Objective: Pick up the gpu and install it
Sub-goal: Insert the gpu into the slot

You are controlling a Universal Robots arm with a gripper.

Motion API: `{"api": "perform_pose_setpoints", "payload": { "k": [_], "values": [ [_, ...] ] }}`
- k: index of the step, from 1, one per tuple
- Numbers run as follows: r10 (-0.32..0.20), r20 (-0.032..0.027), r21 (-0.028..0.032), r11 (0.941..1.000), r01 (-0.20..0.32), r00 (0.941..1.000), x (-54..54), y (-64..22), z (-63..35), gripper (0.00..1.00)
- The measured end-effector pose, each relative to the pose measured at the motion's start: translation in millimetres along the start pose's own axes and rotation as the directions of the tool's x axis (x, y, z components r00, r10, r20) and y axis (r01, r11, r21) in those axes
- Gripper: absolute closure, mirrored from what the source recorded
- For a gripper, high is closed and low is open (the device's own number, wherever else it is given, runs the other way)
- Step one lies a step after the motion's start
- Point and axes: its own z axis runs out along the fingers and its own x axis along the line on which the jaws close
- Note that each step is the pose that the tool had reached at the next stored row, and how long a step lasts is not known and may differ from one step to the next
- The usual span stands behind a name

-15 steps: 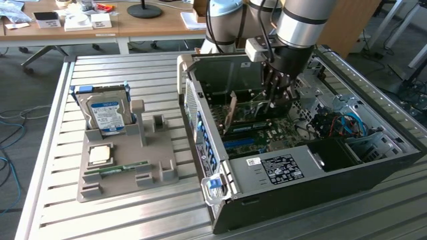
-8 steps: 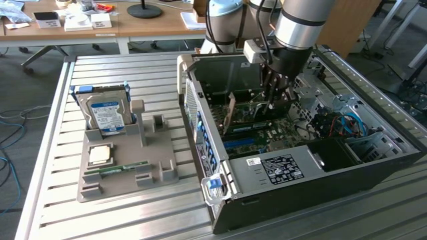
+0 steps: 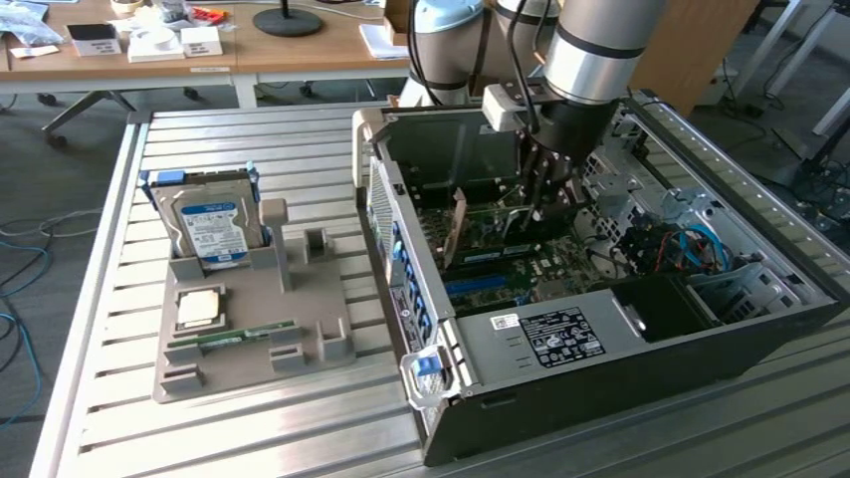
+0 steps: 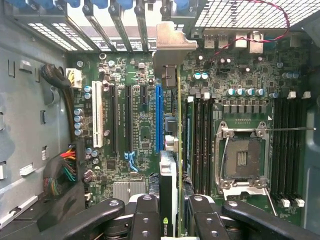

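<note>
Nearest the wrist camera: two black fingers (image 4: 145, 220), closed on the gpu (image 4: 169, 175), one on each side of the card; their bases are cut off at the frame edge. The gpu is seen edge-on, standing upright inside the case (image 3: 691, 349): thin green board, black cooler facing one finger, silver end bracket (image 4: 172, 45) at the far end by the rear slot openings. Its board edge runs just beside the blue slot (image 4: 159, 117), between that slot and the memory slots. The card hides its own lower edge and whatever lies under it, so I cannot tell whether it is seated. In the exterior view the arm (image 3: 598, 50) reaches down into the case and covers most of the grip. Case contents: one motherboard (image 4: 140, 135) with one white slot (image 4: 98, 115), one blue slot, black slots between them (count unclear), one processor socket (image 4: 242, 160) in a metal frame; one grey power supply (image 3: 564, 334) with a black label; a bundle of blue cables (image 3: 691, 244), tangled and hard to count. The case lies open-side up on the slatted counter (image 3: 266, 149). Towards the exterior view's left, well apart from the case, a grey holder (image 3: 179, 373) carries one hard drive (image 3: 213, 224) standing upright, one square chip (image 3: 199, 307) lying flat, and one narrow memory strip (image 3: 246, 337).
</note>
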Motion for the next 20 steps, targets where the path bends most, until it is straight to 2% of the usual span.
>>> {"api": "perform_pose_setpoints", "payload": {
  "k": [20],
  "values": [
    [-0.005, 0.0003, 0.0000, 1.0000, 0.005, 1.0000, 1.3, 7.3, 5.0, 0.73]
  ]
}}
